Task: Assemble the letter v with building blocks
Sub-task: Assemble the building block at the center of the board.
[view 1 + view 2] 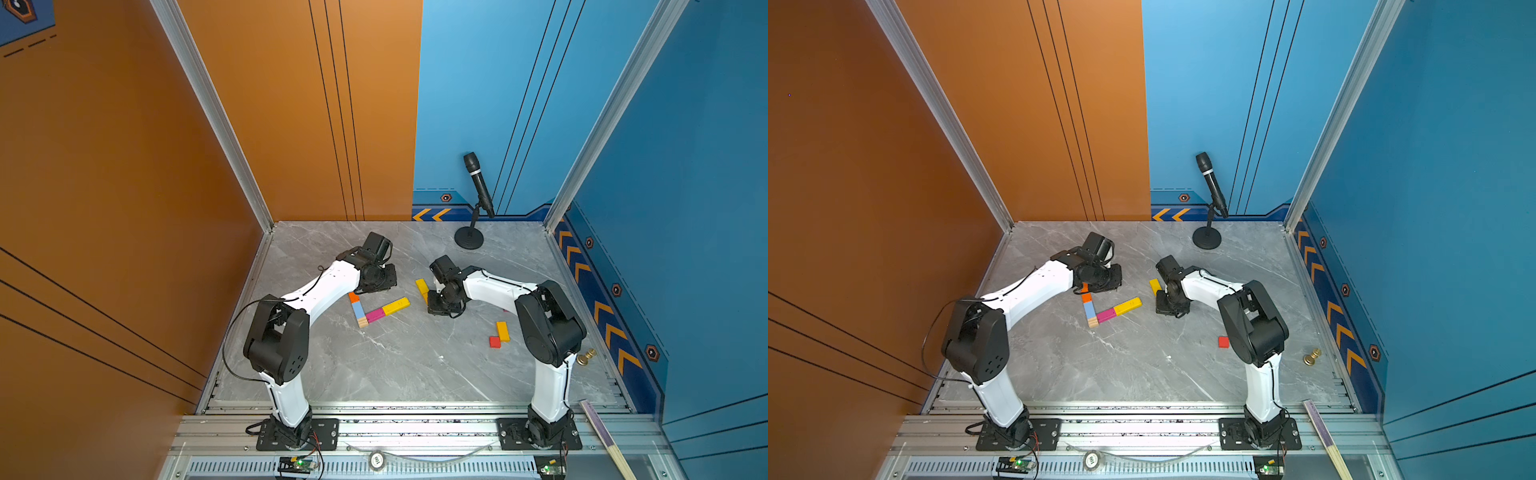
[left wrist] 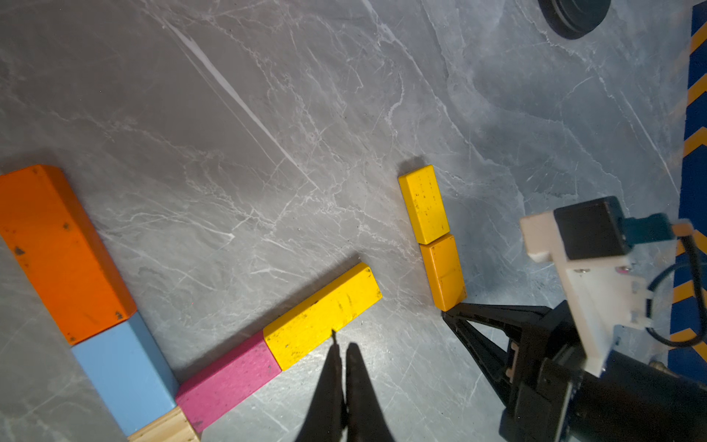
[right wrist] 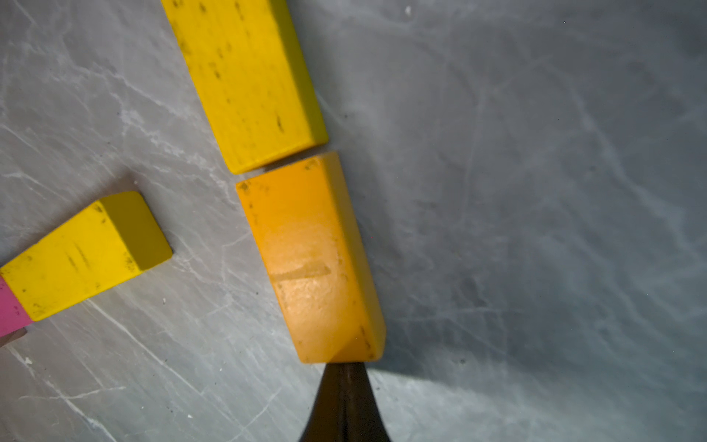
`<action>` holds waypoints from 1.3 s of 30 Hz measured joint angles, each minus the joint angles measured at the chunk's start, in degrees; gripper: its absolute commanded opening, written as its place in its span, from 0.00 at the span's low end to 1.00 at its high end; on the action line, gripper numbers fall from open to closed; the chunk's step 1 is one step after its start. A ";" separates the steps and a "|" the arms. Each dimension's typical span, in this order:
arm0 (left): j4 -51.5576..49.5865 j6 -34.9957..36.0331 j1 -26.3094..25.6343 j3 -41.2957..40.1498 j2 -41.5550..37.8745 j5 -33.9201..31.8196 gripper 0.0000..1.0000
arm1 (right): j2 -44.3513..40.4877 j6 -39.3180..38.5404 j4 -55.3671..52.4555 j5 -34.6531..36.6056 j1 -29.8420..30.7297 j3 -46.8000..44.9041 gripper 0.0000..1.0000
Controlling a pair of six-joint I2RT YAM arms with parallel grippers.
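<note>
Pushing amber block (image 3: 310, 260) end-on with clenched right fingers (image 3: 334, 390), tips touching it; left fingers (image 2: 357, 369) clenched, empty. Next, likely: butt it end-to-end against loose yellow block.

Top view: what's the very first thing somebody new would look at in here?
A bright corner of building blocks lies in the middle of the grey table: orange and light blue in one leg, pink and yellow in the other, plain wood at the bend. Nearby the right end effector, shut, has its tip at the end of an amber block. A black microphone stands at the back.
</note>
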 measured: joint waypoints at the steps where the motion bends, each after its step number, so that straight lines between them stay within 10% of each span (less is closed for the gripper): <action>1: 0.00 0.00 0.02 -0.02 0.00 -0.02 0.08 | 0.07 0.02 0.02 0.00 -0.04 0.11 0.00; 24: 1.07 0.00 0.37 -0.35 0.02 0.90 0.04 | -10.01 0.39 -4.07 1.73 -0.55 -3.52 0.00; 39: 2.54 0.68 -0.81 5.77 6.71 7.32 0.03 | -32.54 6.34 -19.65 15.87 -7.15 -18.93 0.61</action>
